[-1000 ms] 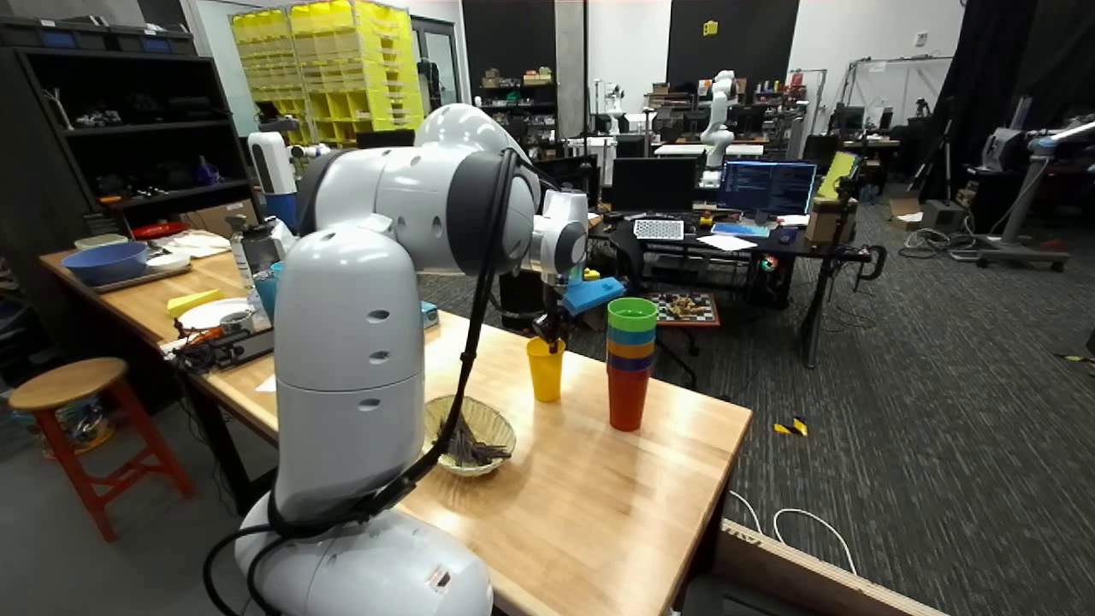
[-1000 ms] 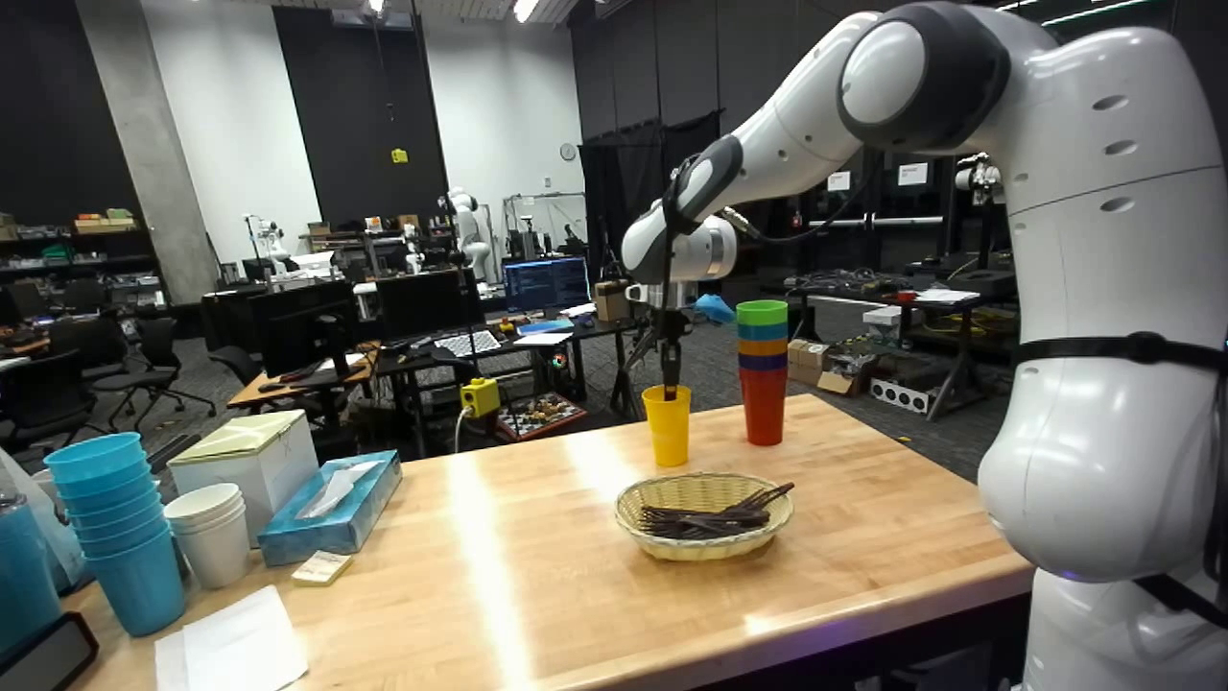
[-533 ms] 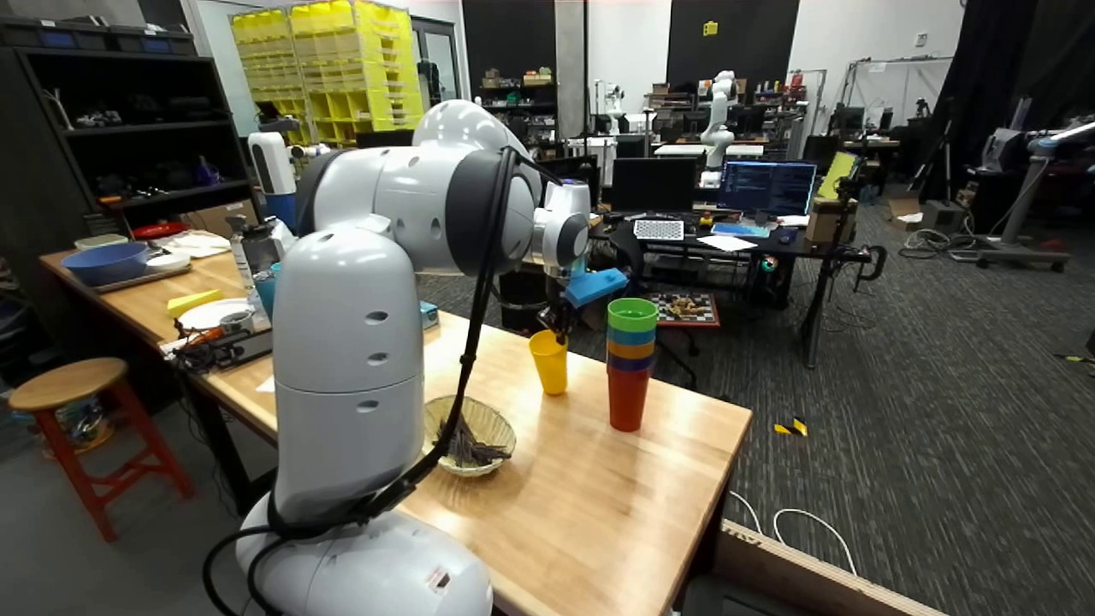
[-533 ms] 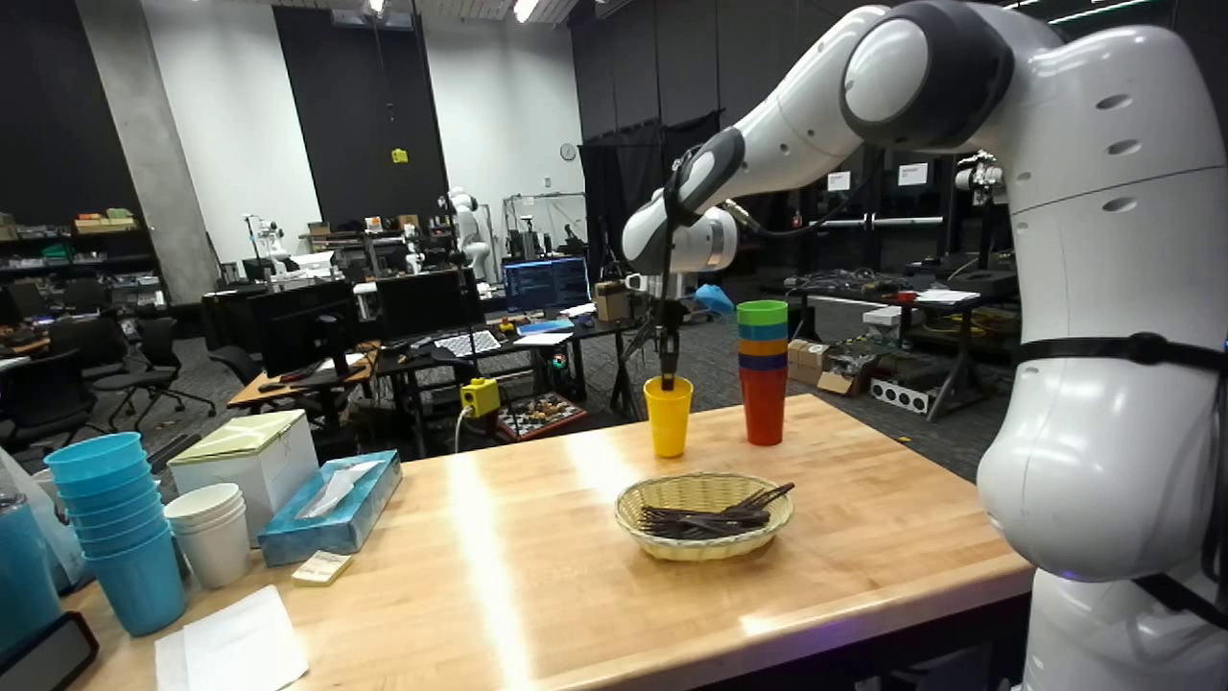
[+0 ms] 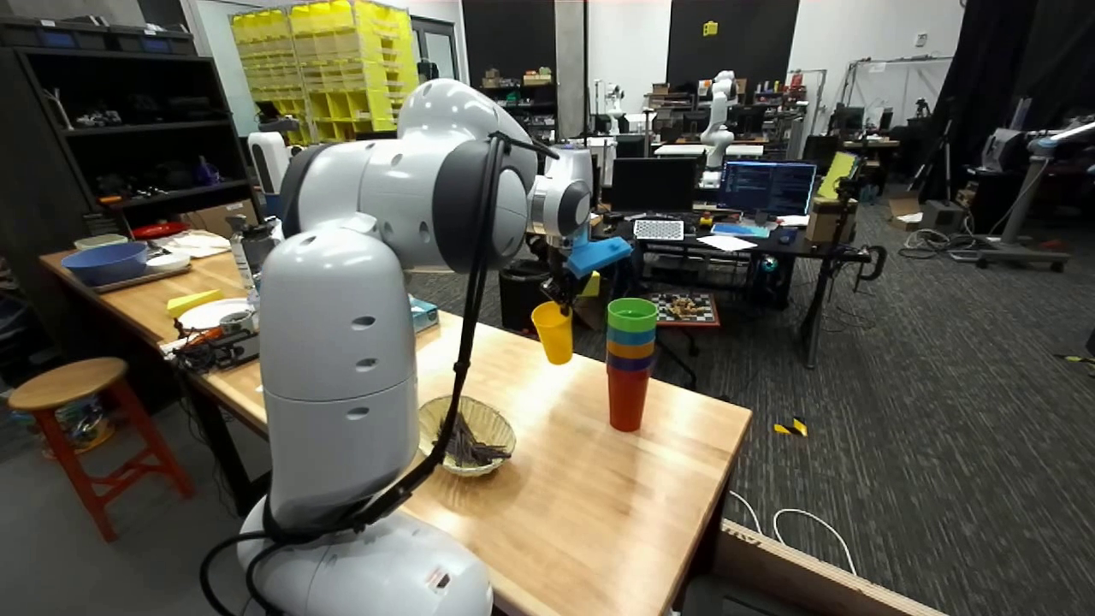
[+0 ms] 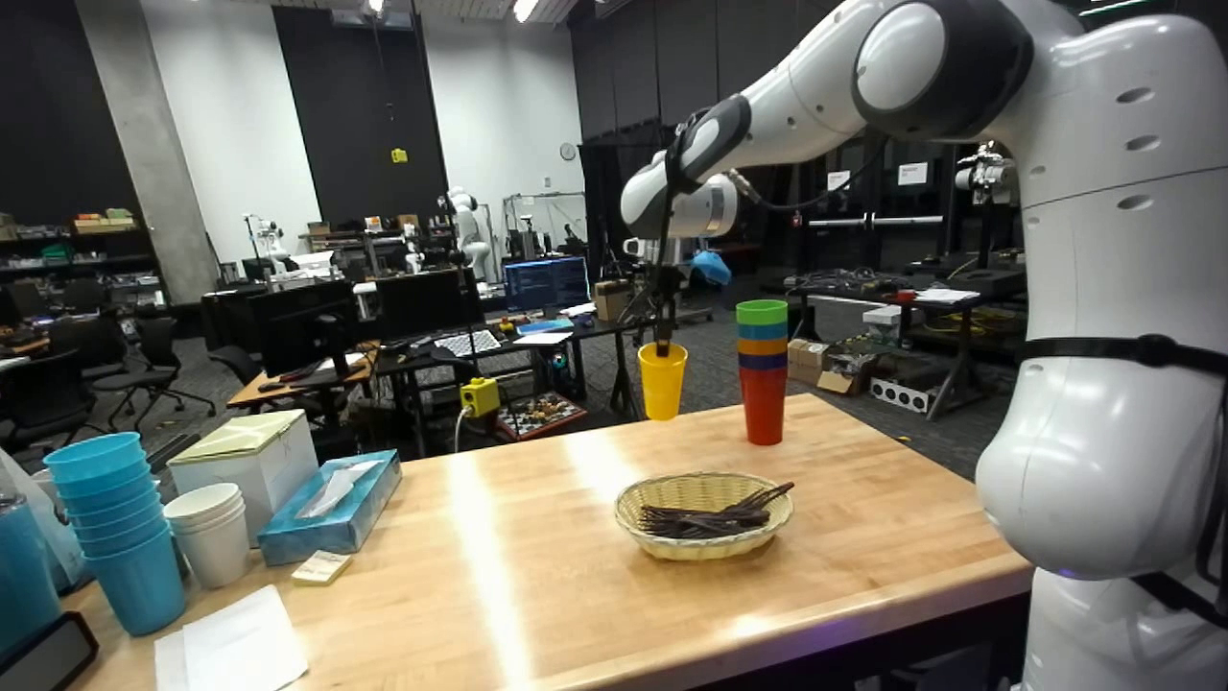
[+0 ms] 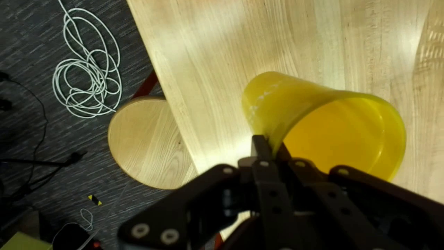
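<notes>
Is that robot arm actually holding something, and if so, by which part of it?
Yes, the claw holds the yellow cup by its rim, pinching the wall from inside and outside.

The white arm (image 6: 815, 79) stands tall and bends out over the yellow cup (image 6: 662, 386); the wrist (image 6: 705, 208) sits above the cup; the black gripper (image 7: 273, 148) points down, fingers (image 7: 267, 175) pinched on the cup's rim (one inside, one outside).

Yellow cup (image 7: 322, 125), black fingers (image 7: 262, 149), seemingly brown forks (image 6: 705, 520)
</notes>
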`<state>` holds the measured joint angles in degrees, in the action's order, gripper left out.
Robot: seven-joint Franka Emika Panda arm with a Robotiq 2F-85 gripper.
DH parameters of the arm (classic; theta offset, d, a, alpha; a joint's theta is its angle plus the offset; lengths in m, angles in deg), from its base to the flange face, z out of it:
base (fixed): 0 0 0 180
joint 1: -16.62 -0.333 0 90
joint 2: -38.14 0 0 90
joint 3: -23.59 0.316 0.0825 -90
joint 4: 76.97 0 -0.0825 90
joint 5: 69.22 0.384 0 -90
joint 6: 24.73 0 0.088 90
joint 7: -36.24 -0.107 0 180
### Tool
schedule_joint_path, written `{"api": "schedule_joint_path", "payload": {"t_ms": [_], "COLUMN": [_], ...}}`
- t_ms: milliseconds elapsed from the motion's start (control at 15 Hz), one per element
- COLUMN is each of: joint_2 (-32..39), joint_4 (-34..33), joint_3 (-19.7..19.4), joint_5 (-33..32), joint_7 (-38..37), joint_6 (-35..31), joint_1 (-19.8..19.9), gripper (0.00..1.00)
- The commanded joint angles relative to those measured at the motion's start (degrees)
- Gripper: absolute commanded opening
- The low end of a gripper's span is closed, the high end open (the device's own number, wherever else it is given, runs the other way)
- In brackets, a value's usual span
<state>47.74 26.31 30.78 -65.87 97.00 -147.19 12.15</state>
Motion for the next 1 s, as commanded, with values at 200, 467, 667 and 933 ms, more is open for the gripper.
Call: {"api": "schedule_joint_path", "payload": {"t_ms": [200, 467, 667, 933], "joint_2": [-8.87, -11.94, -13.01, -14.60], "joint_4": [-1.71, -1.66, -2.04, -0.46], "joint_3": [0.29, 0.25, -0.12, -0.85], "joint_5": [-1.50, -1.88, -4.05, -8.07], "joint_7": [-2.70, -3.96, -4.99, -8.28], "joint_6": [4.68, 3.61, 3.21, -2.28], "joint_1": [-1.13, -2.11, -2.14, -1.57], "gripper": [0.01, 0.01, 0.01, 0.01]}}
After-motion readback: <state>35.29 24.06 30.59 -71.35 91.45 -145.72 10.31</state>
